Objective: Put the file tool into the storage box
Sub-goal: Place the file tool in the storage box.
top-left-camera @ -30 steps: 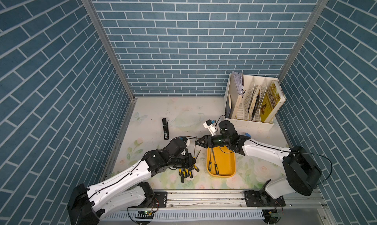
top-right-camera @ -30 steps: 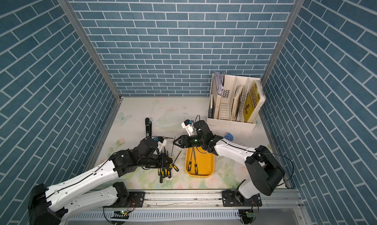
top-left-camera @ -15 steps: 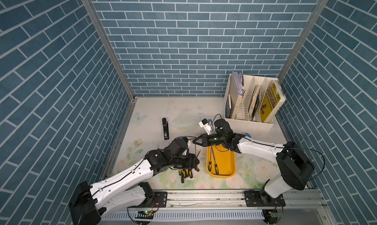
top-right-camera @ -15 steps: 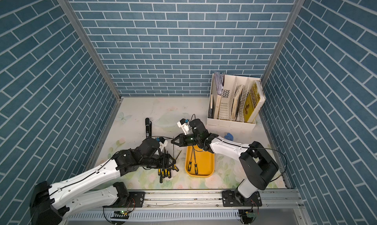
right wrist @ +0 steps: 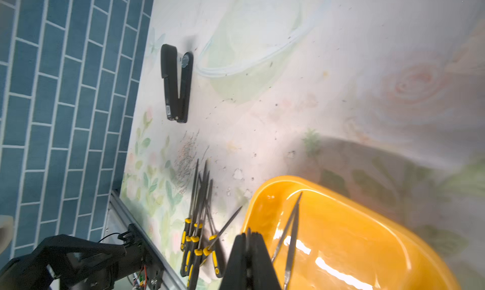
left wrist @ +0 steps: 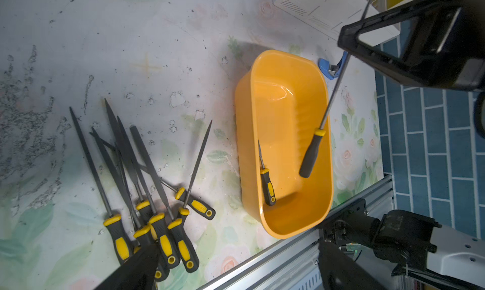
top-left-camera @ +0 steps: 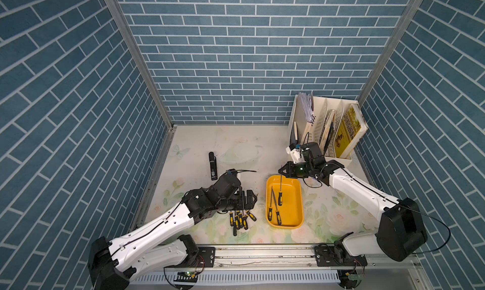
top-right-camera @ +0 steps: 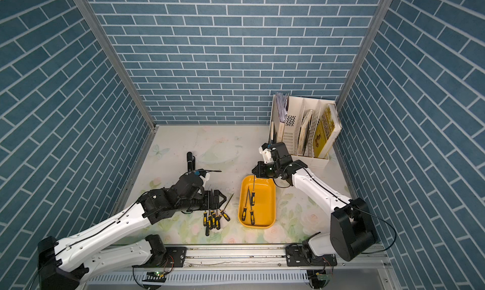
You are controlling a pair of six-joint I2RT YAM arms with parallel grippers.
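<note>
The yellow-orange storage box [top-left-camera: 291, 196] [top-right-camera: 265, 204] lies near the front rail with two files [top-left-camera: 270, 204] flat inside. My right gripper [top-left-camera: 281, 172] [top-right-camera: 254, 172] [right wrist: 248, 259] is shut on the blade tip of a file tool [top-left-camera: 280, 198] [left wrist: 312, 154]. That file hangs handle down over the box's far end [left wrist: 286, 112]. A pile of several black-and-yellow files [top-left-camera: 239, 219] [left wrist: 149, 210] lies left of the box. My left gripper [top-left-camera: 252, 198] [top-right-camera: 223, 198] [left wrist: 236, 275] hovers just behind the pile, open and holding nothing.
A black stapler [top-left-camera: 212, 165] [right wrist: 175, 83] lies at the back left. The tall white book rack [top-left-camera: 325, 128] stands at the back right, close behind my right wrist. A small blue object [left wrist: 331, 68] lies between rack and box. The metal rail [top-left-camera: 262, 252] runs along the front.
My left gripper has opened and let go of the file. The right gripper has shut on its blade and carried it right, over the box.
</note>
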